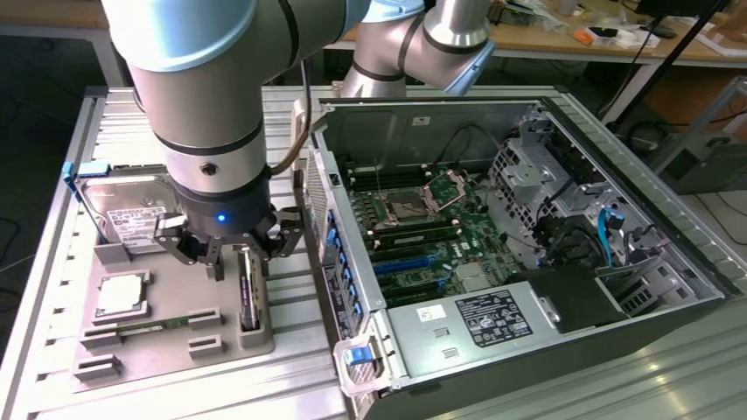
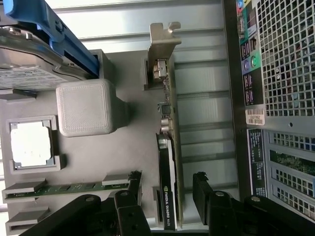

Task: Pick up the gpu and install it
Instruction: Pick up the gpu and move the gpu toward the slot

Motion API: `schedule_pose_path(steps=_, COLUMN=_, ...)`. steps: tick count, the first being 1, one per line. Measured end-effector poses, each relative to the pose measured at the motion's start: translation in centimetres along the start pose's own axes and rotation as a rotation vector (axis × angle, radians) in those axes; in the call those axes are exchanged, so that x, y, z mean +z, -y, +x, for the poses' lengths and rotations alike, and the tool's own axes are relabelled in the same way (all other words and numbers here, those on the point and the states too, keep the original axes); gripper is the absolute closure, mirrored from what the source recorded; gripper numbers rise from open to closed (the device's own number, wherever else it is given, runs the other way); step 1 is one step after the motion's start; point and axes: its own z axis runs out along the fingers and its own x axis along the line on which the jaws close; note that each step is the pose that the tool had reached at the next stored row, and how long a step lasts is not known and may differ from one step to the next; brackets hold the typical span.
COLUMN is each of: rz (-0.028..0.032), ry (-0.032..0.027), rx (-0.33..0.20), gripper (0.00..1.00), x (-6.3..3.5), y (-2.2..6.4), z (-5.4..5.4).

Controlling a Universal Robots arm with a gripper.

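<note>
One gpu (image 1: 248, 297) and one claw (image 1: 237, 262) are seen. The gpu is stood on edge between the wide-open claw's fingers (image 2: 203, 189), at its 6 o'clock in the exterior view; nothing is held.

Open PC case (image 1: 397, 131) beside grey tray (image 1: 192, 289) w/ HDD (image 1: 122, 214), CPU (image 1: 122, 296), RAM stick (image 1: 146, 328)

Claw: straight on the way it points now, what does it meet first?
Likely the gpu, standing on edge in the gray tray, directly below the open claw. How near is unclear.
</note>
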Motion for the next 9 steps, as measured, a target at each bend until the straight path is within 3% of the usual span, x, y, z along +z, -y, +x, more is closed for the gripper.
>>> schedule_pose_path(steps=9, rz=0.0000, ry=-0.0001, rx=-0.001, gripper=0.46, x=0.89, y=-0.17, z=-0.08)
